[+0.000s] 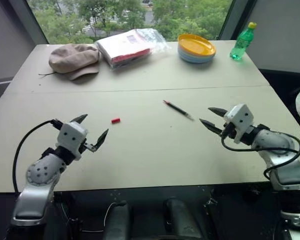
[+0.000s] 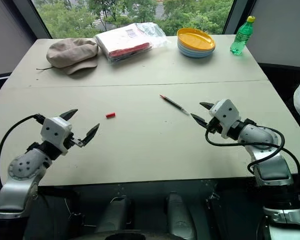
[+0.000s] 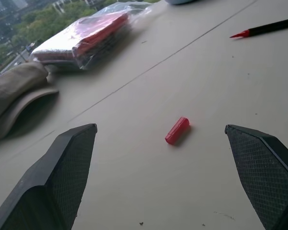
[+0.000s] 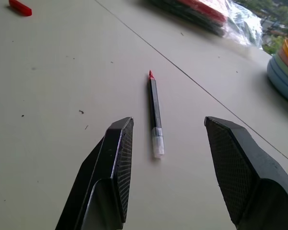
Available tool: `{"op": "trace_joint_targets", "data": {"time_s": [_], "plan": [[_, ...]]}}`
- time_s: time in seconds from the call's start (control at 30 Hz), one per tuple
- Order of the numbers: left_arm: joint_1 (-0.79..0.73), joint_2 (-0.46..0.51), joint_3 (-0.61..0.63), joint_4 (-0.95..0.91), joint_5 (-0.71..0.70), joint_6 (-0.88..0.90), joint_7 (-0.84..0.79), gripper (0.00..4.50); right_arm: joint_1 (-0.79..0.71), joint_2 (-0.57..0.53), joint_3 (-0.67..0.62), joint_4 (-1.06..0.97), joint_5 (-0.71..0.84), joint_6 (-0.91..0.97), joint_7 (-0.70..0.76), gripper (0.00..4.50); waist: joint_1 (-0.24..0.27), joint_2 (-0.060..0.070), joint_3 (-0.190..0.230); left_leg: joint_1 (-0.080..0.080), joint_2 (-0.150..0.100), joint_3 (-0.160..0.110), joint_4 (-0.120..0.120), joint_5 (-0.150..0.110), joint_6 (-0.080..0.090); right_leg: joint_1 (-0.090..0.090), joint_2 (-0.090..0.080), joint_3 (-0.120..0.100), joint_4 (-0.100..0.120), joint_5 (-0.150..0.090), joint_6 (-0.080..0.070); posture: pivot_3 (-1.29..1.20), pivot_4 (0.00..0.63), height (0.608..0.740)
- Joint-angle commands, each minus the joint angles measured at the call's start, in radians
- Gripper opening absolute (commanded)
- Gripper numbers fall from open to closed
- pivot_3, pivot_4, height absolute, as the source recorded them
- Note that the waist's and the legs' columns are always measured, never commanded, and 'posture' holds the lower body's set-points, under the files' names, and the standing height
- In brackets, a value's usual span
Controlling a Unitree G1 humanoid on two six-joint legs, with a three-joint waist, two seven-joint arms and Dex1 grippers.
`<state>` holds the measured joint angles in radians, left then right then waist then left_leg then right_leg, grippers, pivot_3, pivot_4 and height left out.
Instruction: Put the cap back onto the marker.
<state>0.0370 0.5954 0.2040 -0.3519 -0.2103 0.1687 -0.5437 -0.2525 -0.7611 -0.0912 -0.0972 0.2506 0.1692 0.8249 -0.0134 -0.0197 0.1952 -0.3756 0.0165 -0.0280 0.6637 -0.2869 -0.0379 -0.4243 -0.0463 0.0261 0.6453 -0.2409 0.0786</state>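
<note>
The left end effector (image 1: 93,128) hovers over the near left part of the counter (image 1: 150,165), its two black fingers spread wide apart with nothing between them. The cap (image 1: 115,120) lies flat on the counter a little ahead of it and slightly toward the centre, apart from both fingers; in the left wrist view the cap (image 3: 177,130) sits on the bare surface beyond the gap between the fingertips (image 3: 72,158).

The right end effector (image 1: 213,119) hovers over the near right part of the counter, its fingers also apart and empty. The marker (image 1: 178,109) lies on the counter just ahead of it, toward the centre, with its red tip pointing away from the robot and to the left. In the right wrist view the marker (image 4: 155,115) lies beyond the gap between the fingers, its pale end nearest to them and untouched. Cap and marker are well apart.

Along the far edge lie a beige hat (image 1: 74,59), a plastic-wrapped packet (image 1: 127,46), a stack of plates (image 1: 196,48) with a yellow one on top, and a green bottle (image 1: 243,41).
</note>
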Motion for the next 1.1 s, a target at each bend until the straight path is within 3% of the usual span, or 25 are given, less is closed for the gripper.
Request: {"op": "trace_joint_targets", "data": {"time_s": [0.03,0.4,0.87,1.1], "plan": [[-0.06,0.086,0.056,0.053,-0.044,-0.028,-0.101,4.48,-0.056,-0.067,0.008,-0.008,0.031,0.053,0.102,2.4,0.001,0.0,0.0,0.0,0.0,0.0,0.0,0.0,0.0,0.0,0.0,0.0,0.0,0.0,0.0,0.0,0.15,0.74],[-0.19,0.222,0.081,0.221,-0.141,0.003,-0.31,4.48,-0.201,-0.059,0.042,0.006,0.023,0.094,0.144,2.4,-0.004,0.0,0.0,0.0,0.0,0.0,0.0,0.0,0.0,0.0,0.0,0.0,0.0,0.001,0.002,0.0,0.15,0.74],[-0.319,0.194,0.031,0.464,-0.133,-0.072,-0.416,4.48,-0.227,-0.016,0.065,-0.009,0.018,0.109,0.13,2.4,-0.001,0.0,0.0,0.0,0.0,0.0,0.0,0.0,0.0,0.0,0.0,0.0,0.0,0.001,0.002,0.0,0.15,0.74],[-0.484,0.142,-0.049,0.726,-0.088,-0.171,-0.494,4.48,-0.219,0.008,0.073,-0.026,0.004,0.097,0.11,2.4,0.0,0.0,0.0,-0.001,0.0,0.0,0.0,0.0,0.0,0.0,0.0,0.0,0.0,0.002,0.003,0.0,0.15,0.74]]}}
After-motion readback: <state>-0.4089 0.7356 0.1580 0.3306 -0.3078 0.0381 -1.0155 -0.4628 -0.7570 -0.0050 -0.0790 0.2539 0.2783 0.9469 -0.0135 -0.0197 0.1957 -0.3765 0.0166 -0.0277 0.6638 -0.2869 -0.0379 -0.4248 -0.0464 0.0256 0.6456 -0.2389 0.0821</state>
